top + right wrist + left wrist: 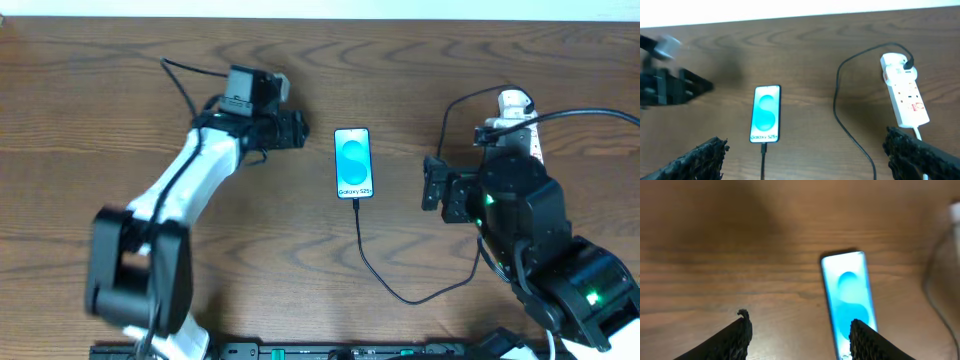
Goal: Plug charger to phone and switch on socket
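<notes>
Your left gripper (799, 322) stands spread and empty, with the phone (847, 295) lying screen-up by one fingertip. Your right gripper (805, 142) is spread wide and empty too, facing the phone. The charger (763, 162) sits at the phone's near end, and the socket (905, 95) lies further right.

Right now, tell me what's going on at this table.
The charger is plugged into the bottom end of the phone, which lies flat with its screen lit. The left gripper hovers open beside the phone, holding nothing. The right gripper is wide open and empty, near the socket, which neither gripper touches. Whether its switch is on cannot be told.
</notes>
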### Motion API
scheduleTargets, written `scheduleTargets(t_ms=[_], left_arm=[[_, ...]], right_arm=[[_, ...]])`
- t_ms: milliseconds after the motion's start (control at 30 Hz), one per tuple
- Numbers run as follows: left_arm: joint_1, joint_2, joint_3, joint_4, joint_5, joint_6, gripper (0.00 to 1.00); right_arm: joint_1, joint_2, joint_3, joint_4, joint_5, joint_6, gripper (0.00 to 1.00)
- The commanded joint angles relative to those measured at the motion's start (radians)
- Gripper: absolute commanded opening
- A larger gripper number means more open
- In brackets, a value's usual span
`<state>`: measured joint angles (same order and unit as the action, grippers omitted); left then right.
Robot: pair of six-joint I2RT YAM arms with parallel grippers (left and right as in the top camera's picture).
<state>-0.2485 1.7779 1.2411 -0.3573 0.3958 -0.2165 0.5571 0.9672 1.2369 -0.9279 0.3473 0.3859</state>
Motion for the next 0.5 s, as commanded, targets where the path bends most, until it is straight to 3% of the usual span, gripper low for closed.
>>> scheduleTargets(t_ms=[0, 267, 300, 367, 433, 467], left_arm=[[-0.002, -0.153, 0.001, -0.05, -0.067, 0.09, 0.64], [-0.002, -0.48, 0.001, -0.199, -0.255, 0.089, 0.64], [-0.002, -0.522, 0.001, -0.222, -0.283, 0.089, 0.69], [-0.002, -0.593, 0.001, -0.259, -0.337, 0.089, 0.99], [-0.002, -0.658, 0.001, -0.295, -0.4, 0.089, 1.0], [-0.002, -0.685, 0.001, -0.312, -0.425, 0.089, 1.0]], right_arm=[[-0.004, 0.035, 0.006, -0.004, -0.028, 0.01, 0.99], [-0.004, 0.145, 0.006, -0.003, -0.027, 0.01, 0.99], [-0.004, 0.167, 0.006, -0.001, -0.027, 0.01, 0.99], [-0.004, 0.21, 0.006, 0.002, -0.027, 0.01, 0.99], [-0.004, 0.26, 0.006, 0.003, -0.026, 0.024, 0.88], [-0.007, 0.286, 0.006, 0.002, -0.024, 0.051, 0.76]])
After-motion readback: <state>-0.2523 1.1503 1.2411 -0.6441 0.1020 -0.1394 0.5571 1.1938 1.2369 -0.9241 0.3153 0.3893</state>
